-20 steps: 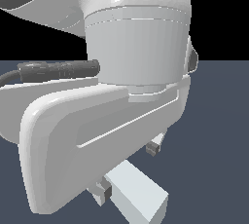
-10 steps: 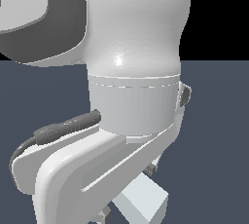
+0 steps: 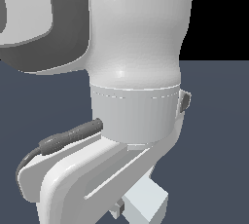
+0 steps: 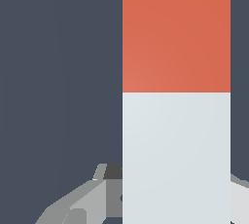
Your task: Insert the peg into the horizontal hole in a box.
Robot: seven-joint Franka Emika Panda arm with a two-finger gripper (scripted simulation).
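Peg [image 4: 176, 96] fills most of the wrist view, red end pointing away from the claw [image 4: 165, 196] and the pale part running back down into it, so I'd say the claw is clenched on the pale end, though the contact itself is hidden behind the bar. The exterior view is basically all robot arm [image 3: 131, 72], with just a pale corner of the peg poking out underneath. No box or hole visible in either view.

My take for this step: keep the grip firm and the peg level, carry it over slowly, then line the red tip up square with the hole before pushing.

Count: one peg, one claw, one arm, zero boxes in sight.
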